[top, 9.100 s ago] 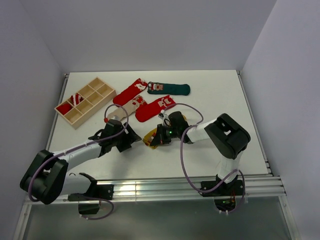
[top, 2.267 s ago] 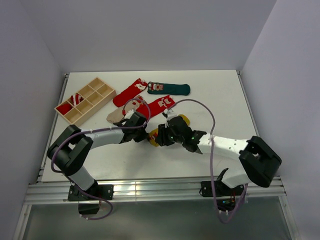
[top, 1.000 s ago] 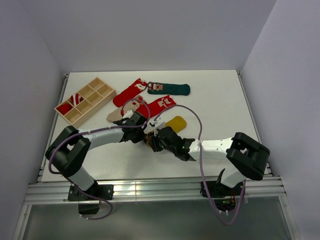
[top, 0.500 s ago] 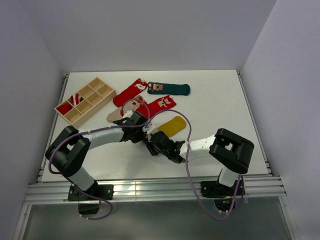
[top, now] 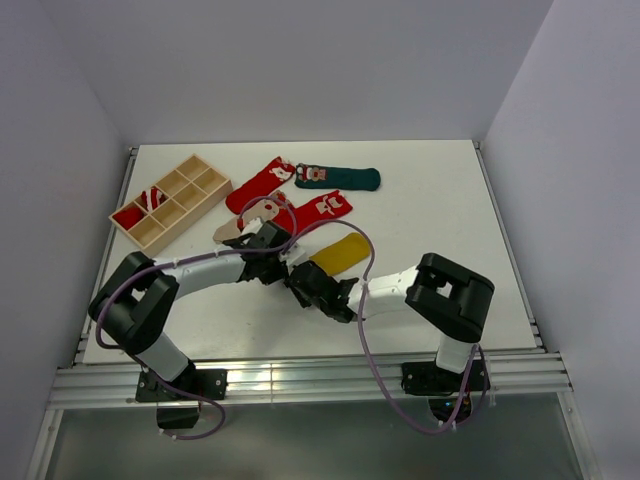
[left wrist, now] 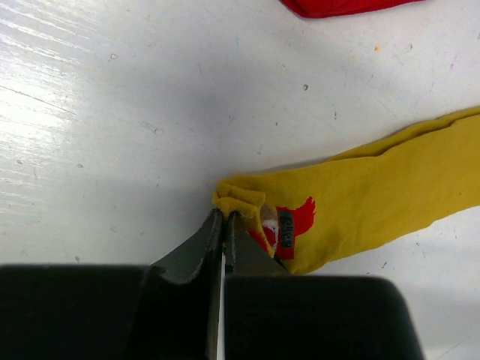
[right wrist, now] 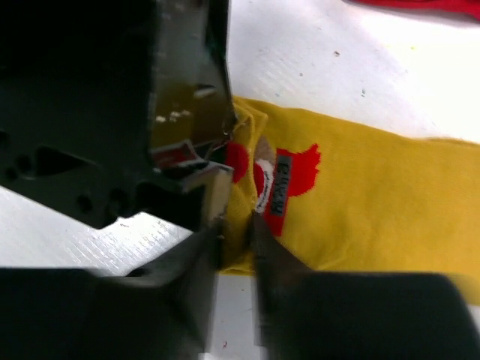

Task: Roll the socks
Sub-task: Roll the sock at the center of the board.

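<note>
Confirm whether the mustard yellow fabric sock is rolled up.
No, the mustard yellow fabric sock lies stretched out flat, only its end pinched by the left gripper.

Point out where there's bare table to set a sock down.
Bare: table right of the dark green sock, out to its edge; also the strip along its near edge. Crowded: centre, left end effector and right end effector at the mustard sock.

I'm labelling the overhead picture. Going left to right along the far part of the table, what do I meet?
Wooden divided tray → red sock → dark green sock
</note>
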